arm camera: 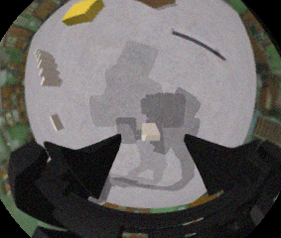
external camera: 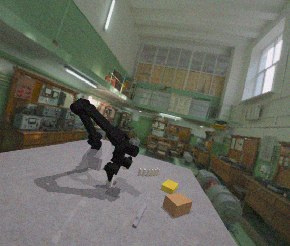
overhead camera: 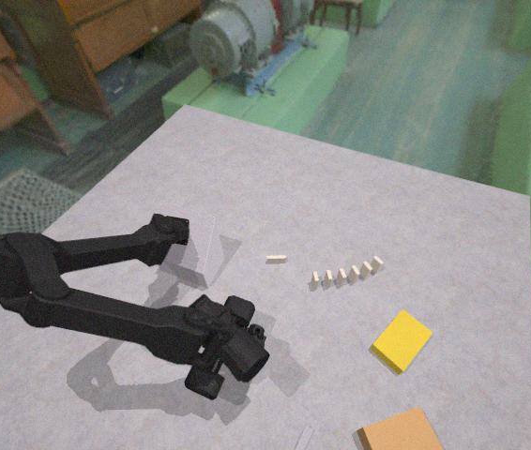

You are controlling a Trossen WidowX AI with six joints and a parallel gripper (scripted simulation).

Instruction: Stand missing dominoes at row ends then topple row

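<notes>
A row of several thin cream dominoes (overhead camera: 341, 277) (external camera: 148, 172) (arm camera: 49, 70) stands upright, evenly spaced. One loose domino (overhead camera: 276, 259) (arm camera: 57, 122) lies flat beyond the row's end nearer the arm base; the arm partly hides it in the exterior view. Another loose domino (external camera: 111, 182) (arm camera: 150, 132) stands on end under my gripper, apart from the row; the arm hides it in the top view. My gripper (external camera: 113, 177) (arm camera: 153, 138) is open and points down, with that domino showing between its fingertips in the wrist view. Whether the fingertips reach down beside it is hard to tell.
A yellow block (overhead camera: 402, 341) (external camera: 169, 186) (arm camera: 83, 11) lies beyond the row, with an orange block (overhead camera: 402, 430) (external camera: 177, 205) nearby. A thin grey bar (overhead camera: 304, 438) (external camera: 140, 216) (arm camera: 200, 44) lies near the orange block. A pale stand (overhead camera: 192, 251) (external camera: 95, 159) is beneath the arm base.
</notes>
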